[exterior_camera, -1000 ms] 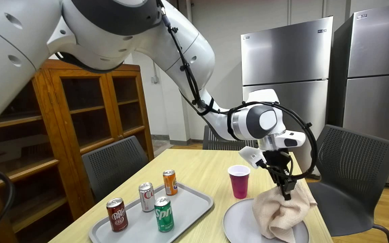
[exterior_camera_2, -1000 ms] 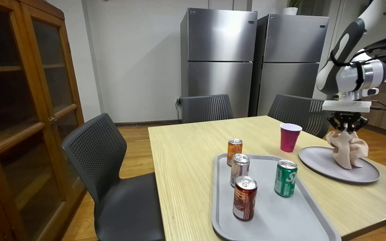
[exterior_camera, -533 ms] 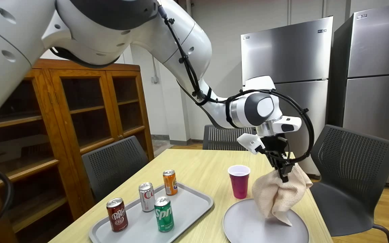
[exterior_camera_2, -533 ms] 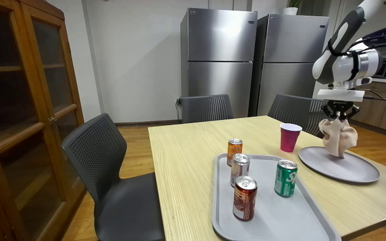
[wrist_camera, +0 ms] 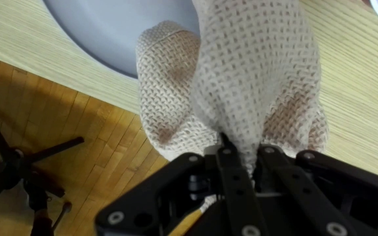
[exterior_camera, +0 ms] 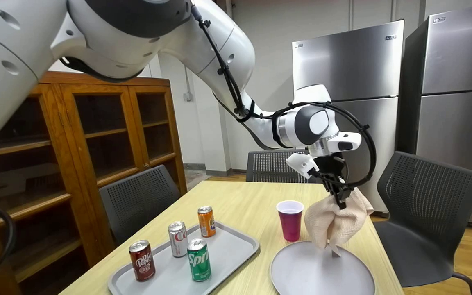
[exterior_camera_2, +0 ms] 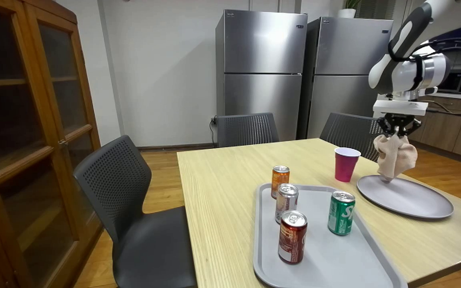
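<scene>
My gripper (wrist_camera: 241, 157) is shut on a pinched fold of a pale pink woven cloth (wrist_camera: 251, 65). The cloth (exterior_camera: 332, 225) hangs bunched below the fingers over the far part of a round grey plate (exterior_camera: 322, 272). Its lowest corner is close to the plate (exterior_camera_2: 414, 200); whether it touches cannot be told. In both exterior views the gripper (exterior_camera_2: 396, 130) points downward above the cloth (exterior_camera_2: 392, 156). A magenta cup (exterior_camera: 290, 221) with a white inside stands upright beside plate and cloth. Cloth hides part of the fingertips.
A grey tray (exterior_camera: 236, 246) carries several upright soda cans, including a green can (exterior_camera: 199, 260) and an orange can (exterior_camera_2: 280, 182). Dark chairs (exterior_camera: 424, 217) stand round the wooden table (exterior_camera_2: 222, 188). The table's edge runs near the plate, with wooden floor (wrist_camera: 94, 147) beyond it.
The gripper has risen and shifted left in both exterior views, still holding the cloth. The cloth has lifted from a heap on the plate and now hangs, baring most of the plate.
</scene>
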### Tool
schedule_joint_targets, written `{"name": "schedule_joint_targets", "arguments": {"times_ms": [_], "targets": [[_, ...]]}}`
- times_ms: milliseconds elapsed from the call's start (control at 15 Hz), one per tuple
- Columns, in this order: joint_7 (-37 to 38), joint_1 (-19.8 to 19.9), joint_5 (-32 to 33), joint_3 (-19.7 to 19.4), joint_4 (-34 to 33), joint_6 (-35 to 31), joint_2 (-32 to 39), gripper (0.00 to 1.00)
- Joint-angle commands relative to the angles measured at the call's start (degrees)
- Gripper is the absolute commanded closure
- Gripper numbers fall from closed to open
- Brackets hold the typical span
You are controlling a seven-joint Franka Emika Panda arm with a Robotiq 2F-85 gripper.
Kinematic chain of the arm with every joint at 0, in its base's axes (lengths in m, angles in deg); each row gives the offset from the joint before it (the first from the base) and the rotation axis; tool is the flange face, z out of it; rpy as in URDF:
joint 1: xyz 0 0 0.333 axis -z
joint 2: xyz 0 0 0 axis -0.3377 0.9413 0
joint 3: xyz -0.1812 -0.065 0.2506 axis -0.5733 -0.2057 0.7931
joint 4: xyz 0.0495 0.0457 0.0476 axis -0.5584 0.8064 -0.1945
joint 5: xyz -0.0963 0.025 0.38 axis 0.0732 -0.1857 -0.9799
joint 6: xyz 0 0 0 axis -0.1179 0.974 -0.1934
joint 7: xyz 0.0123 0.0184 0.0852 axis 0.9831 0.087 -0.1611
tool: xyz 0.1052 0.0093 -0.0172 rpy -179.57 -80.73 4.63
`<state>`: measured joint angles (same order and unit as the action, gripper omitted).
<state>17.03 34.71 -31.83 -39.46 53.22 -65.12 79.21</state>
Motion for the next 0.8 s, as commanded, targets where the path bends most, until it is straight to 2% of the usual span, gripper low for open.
{"name": "schedule_joint_targets", "arguments": {"times_ms": [0,733], "targets": [[-0.69,0.94,-1.29,1.15,-2.86,0.26,0.64,0.97],[2.82,0.64,-2.15,0.43,-9.41,-2.31,7.97,0.97]]}}
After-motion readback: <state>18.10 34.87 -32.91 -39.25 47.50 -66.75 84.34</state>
